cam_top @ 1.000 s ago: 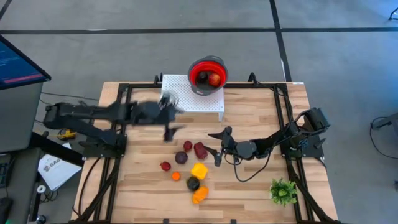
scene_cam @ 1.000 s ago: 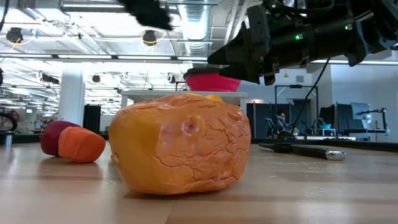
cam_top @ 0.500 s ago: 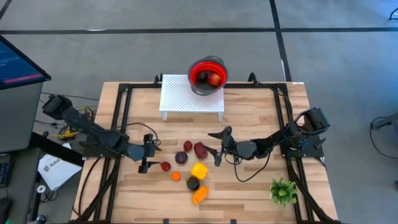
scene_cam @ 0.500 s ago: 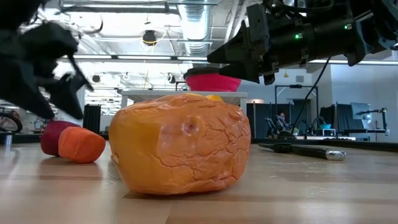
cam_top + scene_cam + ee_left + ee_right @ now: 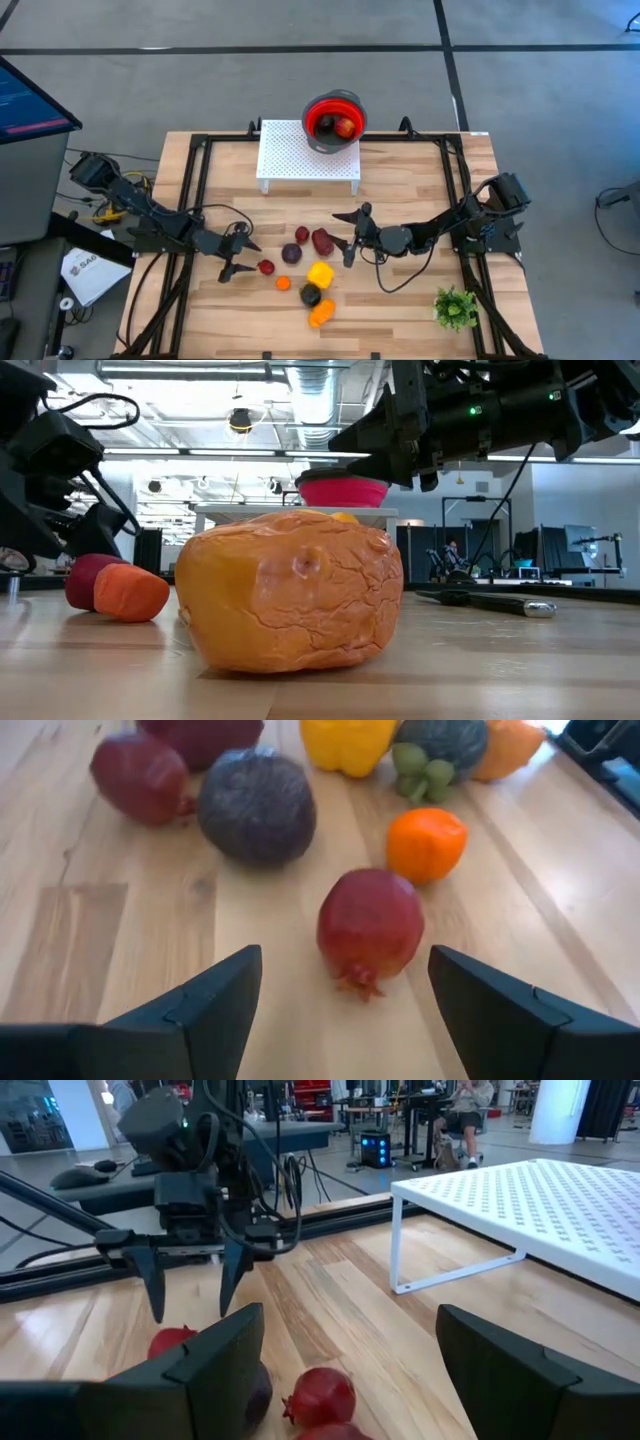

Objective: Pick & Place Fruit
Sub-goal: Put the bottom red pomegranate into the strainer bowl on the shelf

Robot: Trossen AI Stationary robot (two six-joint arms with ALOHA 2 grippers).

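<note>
Fruit [image 5: 320, 274] lies in a loose cluster on the worktop [image 5: 400, 290], in front of the white perforated stand [image 5: 308, 155], and one red piece is already in the red bowl [image 5: 333, 117] at the back edge. The step in hand looks like the left gripper [image 5: 234, 255] closing in on the small red pomegranate-like fruit [image 5: 370, 927], the outermost piece on that arm's side. Its jaws are spread wide, empty, and pointed at the cluster. In the left wrist view the red fruit sits ahead of the fingertips [image 5: 225, 990] and roughly centred in the gap, so it is not yet between them; in the high view it sits just beyond the tips. To do this well, the arm should probably advance low along the worktop until the fruit's widest part is between the fingers, then close across its round body rather than the stubby crown. The small orange fruit [image 5: 426, 843] and the dark purple one [image 5: 257, 804] lie close behind, so overshooting could nudge them. The fruit looks round and may roll if only one finger touches first. The right gripper [image 5: 351, 235] waits with jaws apart near the two dark red fruits on the cluster's other side, holding nothing.
</note>
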